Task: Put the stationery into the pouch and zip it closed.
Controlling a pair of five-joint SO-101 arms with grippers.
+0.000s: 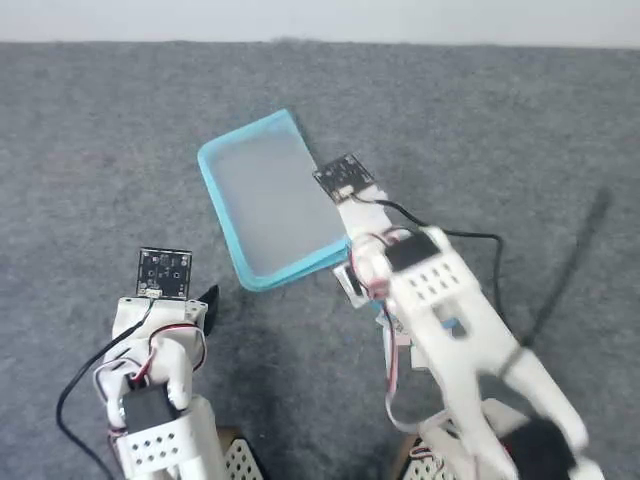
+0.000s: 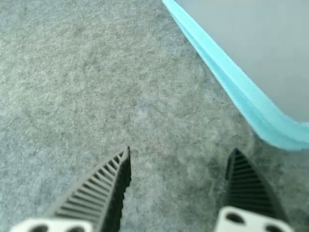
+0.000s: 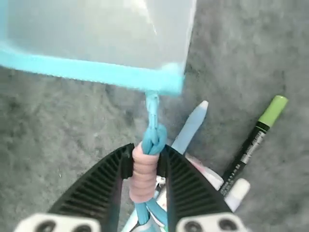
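Pouch, translucent with a teal border, lay on the grey mat; its teal edge looked sealed along the side facing the arms, though I could not tell how far the zip ran. Right gripper sat at the pouch's near corner, fingers clamped on the pink bead of the zip pull. The teal cord ran taut from the bead to that corner. Judged purpose: the bead gives a thicker purchase than the cord, and a straight line to the corner lets a pull travel along the zip track. Stationery was not yet inside. A light-blue pen and a green-capped marker lay on the mat just off that corner, beneath and beside the right gripper, with a white and pink item next to them that I could not identify. Left gripper hung over bare mat, near the pouch's long teal edge but apart from it, fingers spread wide and holding nothing. Judged role: placed to pin the pouch against the zip pull, or to fetch a pen. Step in hand, by my reading: opening the zip, loading to follow.
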